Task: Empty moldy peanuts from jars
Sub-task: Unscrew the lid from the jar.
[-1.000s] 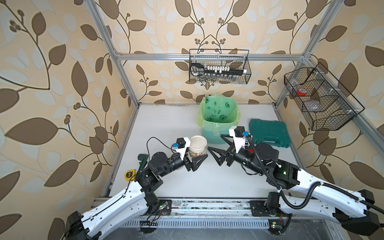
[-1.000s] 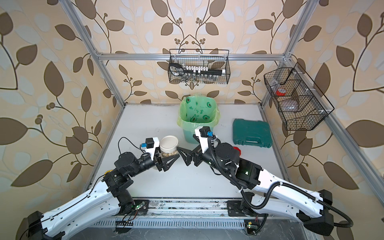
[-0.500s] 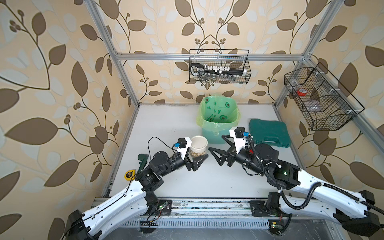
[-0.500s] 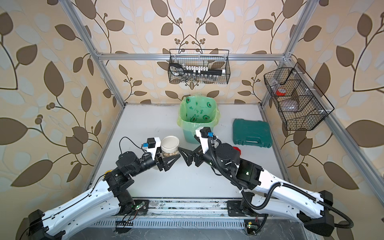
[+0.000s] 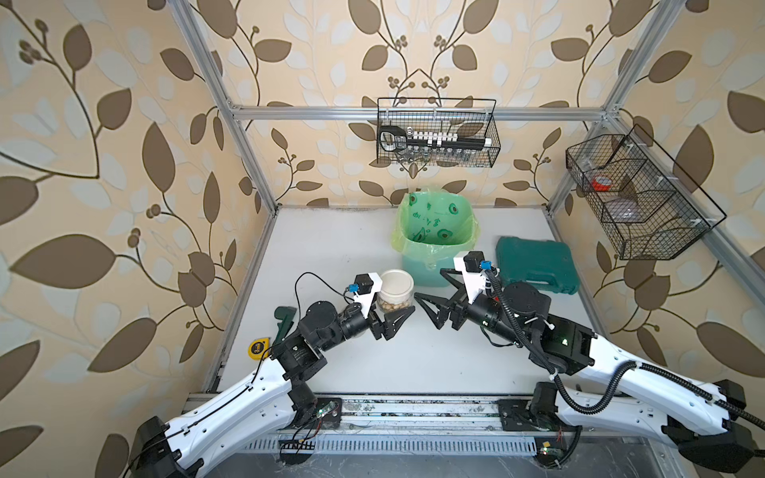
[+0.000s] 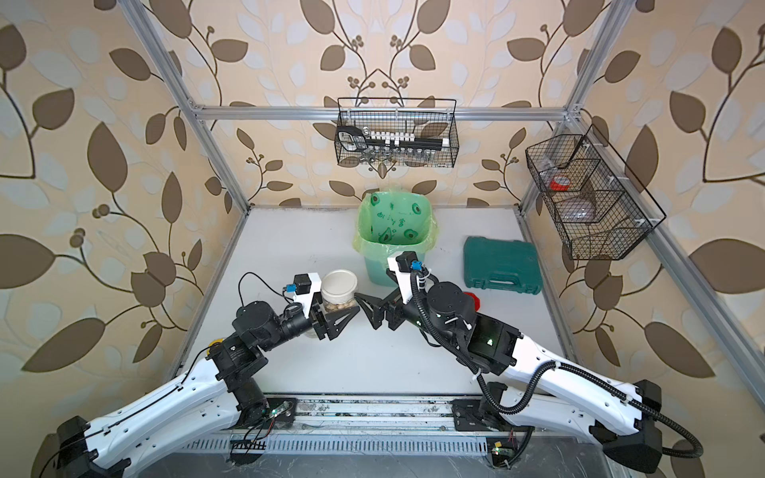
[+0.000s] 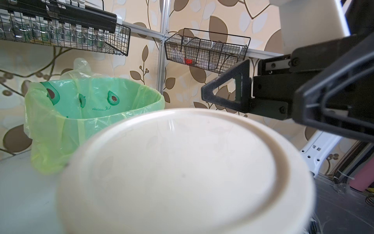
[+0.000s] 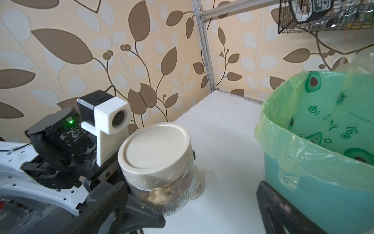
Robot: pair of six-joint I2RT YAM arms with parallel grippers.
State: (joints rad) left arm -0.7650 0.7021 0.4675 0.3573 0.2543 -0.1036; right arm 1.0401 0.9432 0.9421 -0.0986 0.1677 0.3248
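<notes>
Nothing has visibly shifted over the last second: both arms, the jar and the bin sit where they were.

Left to right:
- The left end effector [image 5: 398,309] has its jaws spread wide around the body of a squat clear jar [image 5: 396,289] and looks clamped on it.
- The jar is held well above the desk [image 5: 331,256], near the bin's front-left corner.
- Its beige lid [image 7: 182,166] is on, with the moldy peanuts [image 5: 391,306] inside.
- The right end effector [image 5: 428,284] faces the jar at close range, jaws fully apart and holding nothing.
- The mint-green bin [image 5: 426,271] has a bag [image 5: 434,223] in it, and no kernels show inside.

Judgement: the task is barely started — the lid has to come off and the contents be tipped out. A red cap [image 6: 474,299] peeks from behind the right arm, possibly another jar.

Legible: "avocado" on the bag, "DAMIAO" on the left wrist motor [image 8: 78,139].
</notes>
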